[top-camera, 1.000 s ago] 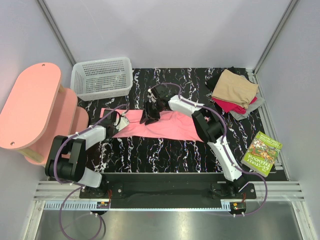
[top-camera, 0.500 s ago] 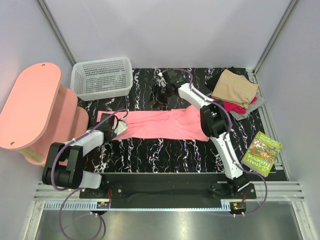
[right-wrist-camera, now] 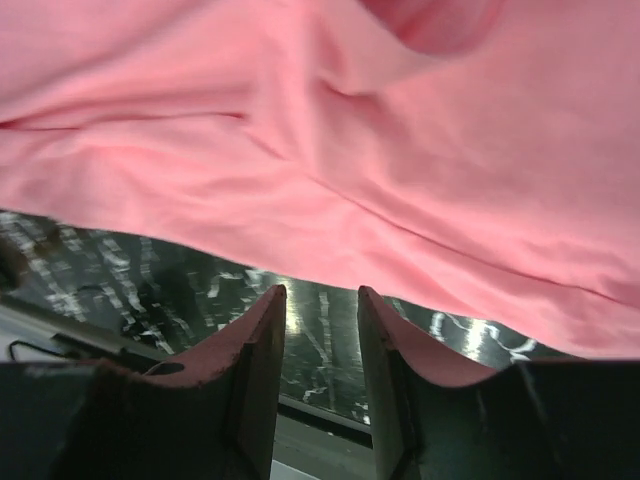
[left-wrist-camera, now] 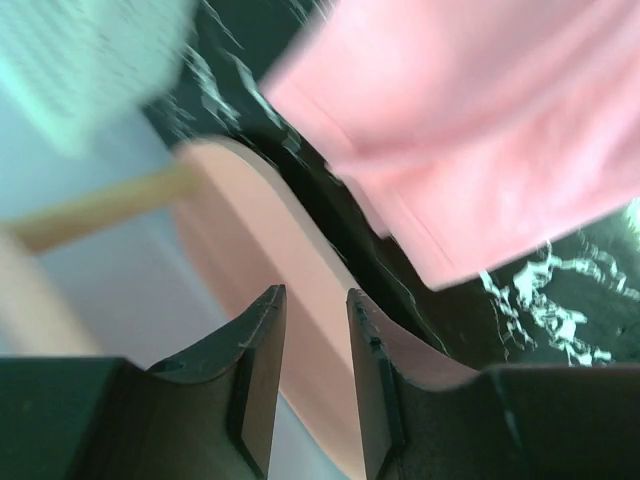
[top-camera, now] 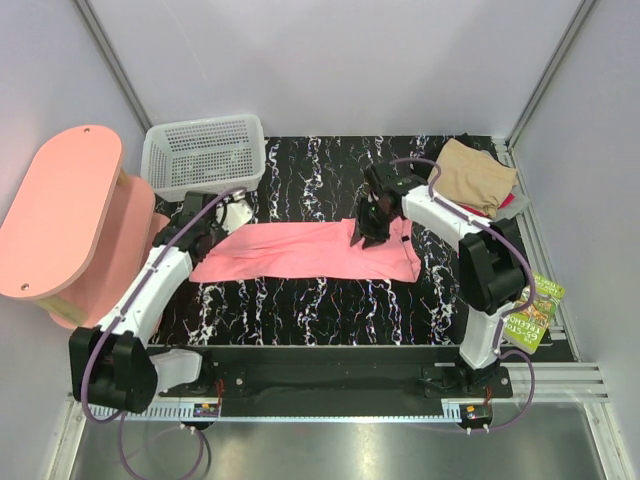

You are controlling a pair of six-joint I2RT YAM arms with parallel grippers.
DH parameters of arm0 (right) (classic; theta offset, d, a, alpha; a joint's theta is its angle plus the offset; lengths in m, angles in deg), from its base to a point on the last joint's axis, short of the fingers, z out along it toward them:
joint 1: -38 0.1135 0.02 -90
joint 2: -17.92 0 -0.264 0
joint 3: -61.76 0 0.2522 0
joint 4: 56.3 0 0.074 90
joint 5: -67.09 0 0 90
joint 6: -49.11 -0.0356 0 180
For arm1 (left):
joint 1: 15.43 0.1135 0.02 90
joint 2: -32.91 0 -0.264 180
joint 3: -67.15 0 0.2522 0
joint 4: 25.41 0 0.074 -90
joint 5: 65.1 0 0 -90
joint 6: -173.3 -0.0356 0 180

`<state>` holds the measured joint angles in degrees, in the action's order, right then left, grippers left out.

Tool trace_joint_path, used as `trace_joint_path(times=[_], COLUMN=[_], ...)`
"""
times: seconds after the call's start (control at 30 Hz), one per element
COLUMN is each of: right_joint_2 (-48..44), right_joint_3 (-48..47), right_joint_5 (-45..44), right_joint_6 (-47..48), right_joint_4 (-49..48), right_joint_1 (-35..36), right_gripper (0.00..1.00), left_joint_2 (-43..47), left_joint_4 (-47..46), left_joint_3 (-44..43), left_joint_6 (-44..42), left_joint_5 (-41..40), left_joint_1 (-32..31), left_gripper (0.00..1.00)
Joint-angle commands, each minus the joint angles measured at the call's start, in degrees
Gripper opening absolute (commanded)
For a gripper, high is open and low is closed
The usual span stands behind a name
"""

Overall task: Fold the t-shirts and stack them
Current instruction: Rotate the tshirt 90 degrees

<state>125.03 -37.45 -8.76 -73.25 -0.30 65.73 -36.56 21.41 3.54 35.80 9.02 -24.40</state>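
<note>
The bright pink t-shirt (top-camera: 300,252) lies stretched out as a long flat strip across the black marbled table (top-camera: 300,310). My left gripper (top-camera: 200,218) hovers just beyond the shirt's left end, open and empty; in the left wrist view (left-wrist-camera: 312,292) the shirt (left-wrist-camera: 480,130) lies further out than the fingertips. My right gripper (top-camera: 364,234) is over the shirt's right part, open with nothing between its fingers (right-wrist-camera: 320,290), and the pink cloth (right-wrist-camera: 330,140) fills that view. A stack of folded t-shirts (top-camera: 470,175), tan on top, sits at the far right corner.
A white mesh basket (top-camera: 205,155) stands at the far left, close to my left gripper. The pink oval-topped stool (top-camera: 60,215) stands off the table's left side. A green book (top-camera: 530,308) lies at the right edge, behind the right arm.
The shirt is still stretched out in a long strip, much as before. My left gripper rose almost straight up. My right gripper swung right and rose over the shirt.
</note>
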Motion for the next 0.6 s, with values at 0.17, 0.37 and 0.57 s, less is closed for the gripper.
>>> trace_joint_path(times=[0.17,0.37,0.57], right_joint_2=[1.26,0.91,2.57], right_joint_3=[6.17,8.19,10.04], right_joint_5=[-9.4,-11.16,-11.26], right_joint_6=[-3.5,-3.85,-4.2], right_joint_4=[1.88,2.23,2.15], right_joint_1=[-3.29,-6.45,-7.95], right_gripper=[0.59,0.78,0.77], left_joint_2=[-6.98,-17.88,-20.96], left_joint_4=[4.91,2.72,-0.36], left_joint_3=[-8.16,-9.75,-7.64], left_joint_6=[7.95,7.61,6.29], left_joint_5=[2.69,2.09,0.85], left_joint_1=[-12.03,-12.65,-12.13], left_gripper=[0.38,0.38,0.37])
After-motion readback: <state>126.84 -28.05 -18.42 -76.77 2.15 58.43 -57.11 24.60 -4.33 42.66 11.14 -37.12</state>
